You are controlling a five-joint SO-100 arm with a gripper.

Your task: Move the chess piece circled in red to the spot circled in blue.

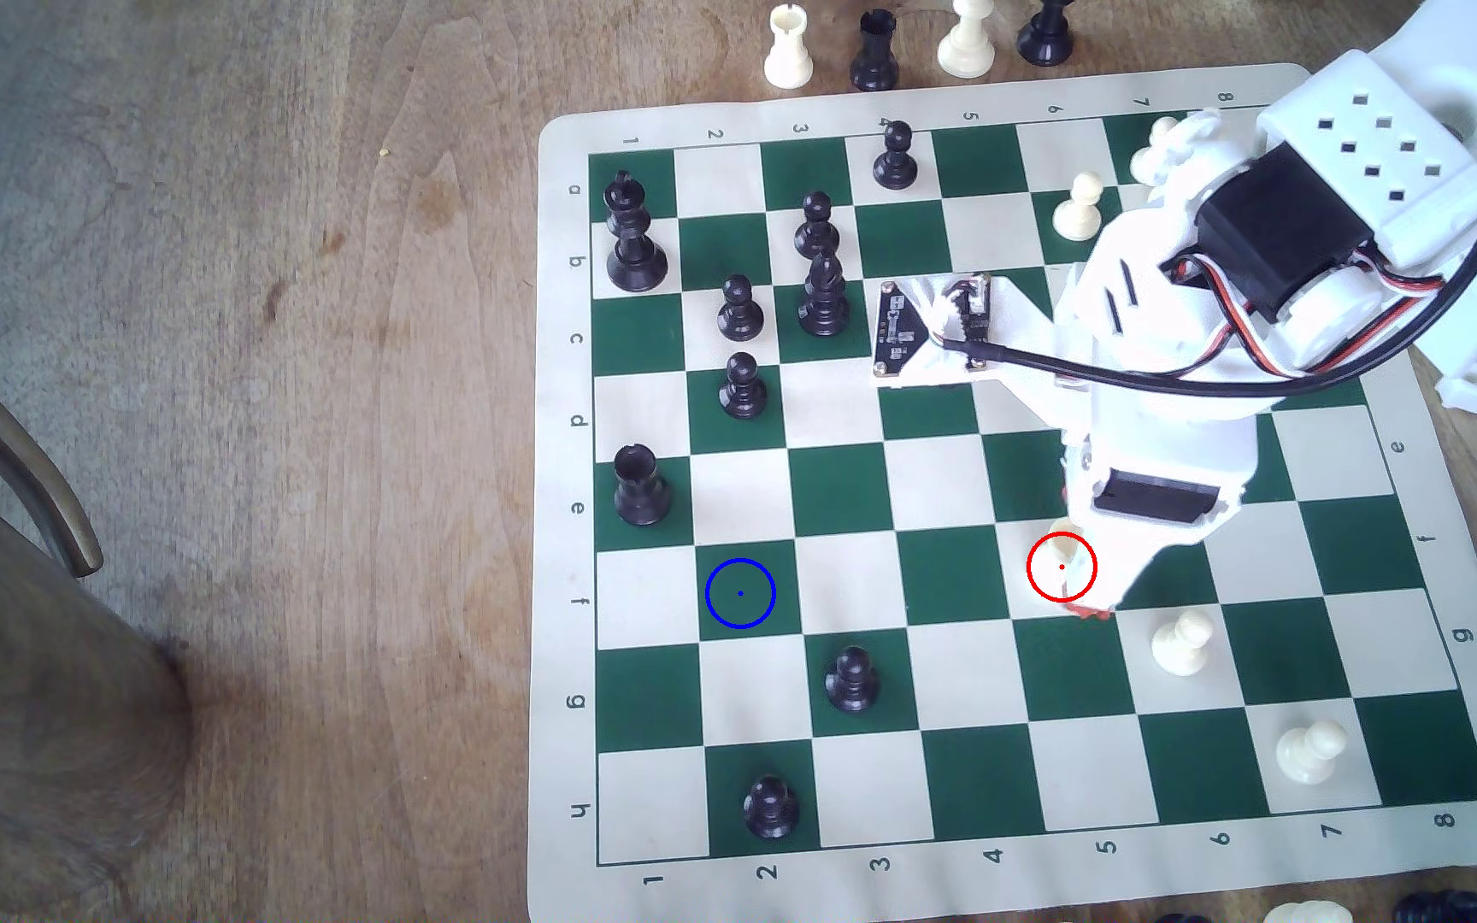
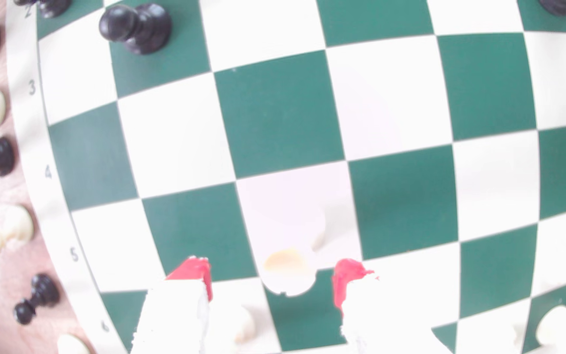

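- Brown wooden tabletop [image 1: 318,266] carries the green-and-cream roll-up chessboard [image 1: 841,488].
- My white red-tipped gripper [image 2: 271,272] is spread, jaws either side of the cream-white plastic pawn [image 2: 288,272], apparently not touching; glare blurs it.
- I see the blue-ringed dark green square [image 1: 740,593] well beyond the fingertips, bare.
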